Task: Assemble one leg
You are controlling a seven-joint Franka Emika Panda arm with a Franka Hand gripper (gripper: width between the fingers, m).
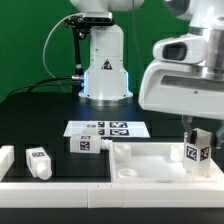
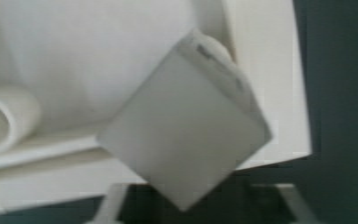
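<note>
Your claw [image 1: 196, 136] is opening around the leg [image 1: 198, 151] at the exterior view's right, above the right end of the panel [image 1: 140, 162]. In the wrist view it sits cornerwise between the fingers [image 2: 284, 197]. A second leg [image 1: 88, 145] lies just near of the marker board [image 1: 100, 128], and a third leg [image 1: 38, 162] lies farther left on the desk [image 1: 40, 115].

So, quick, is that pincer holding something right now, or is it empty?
Pincer: opening, letting go of a small white leg with a black-and-white tag on it.
</note>
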